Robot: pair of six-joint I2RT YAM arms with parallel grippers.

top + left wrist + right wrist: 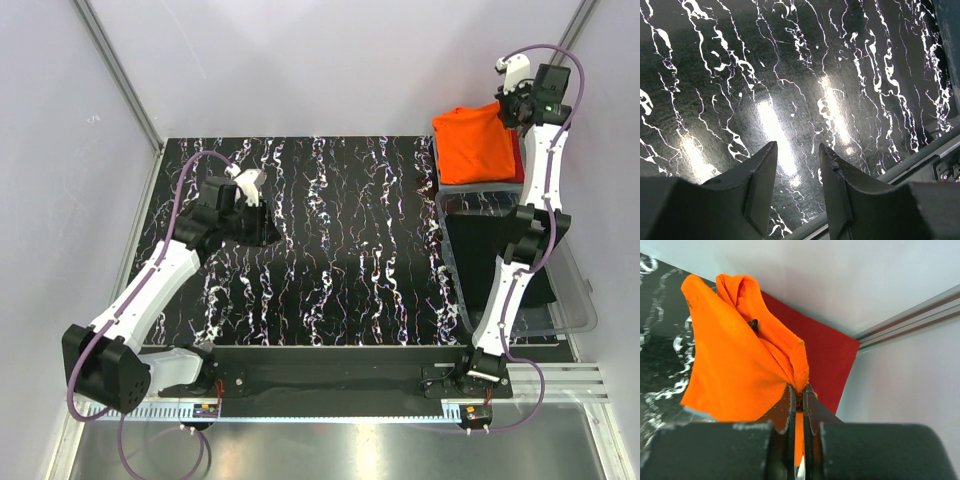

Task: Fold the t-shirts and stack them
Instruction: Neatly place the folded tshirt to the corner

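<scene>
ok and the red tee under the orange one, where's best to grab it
Probably its uncovered corner by the wall, coming down from above. The red tee lies flat and bare there, while the orange tee, pinched in the shut right gripper, drapes over the rest.

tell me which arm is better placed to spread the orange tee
Right. The right end effector is shut on the orange t-shirt; the left end effector hangs open over the table, far from it.

Scene brightly and evenly lit from overhead; three elongated glare patches reflected off the glossy table (880,75) in the left wrist view.
</scene>
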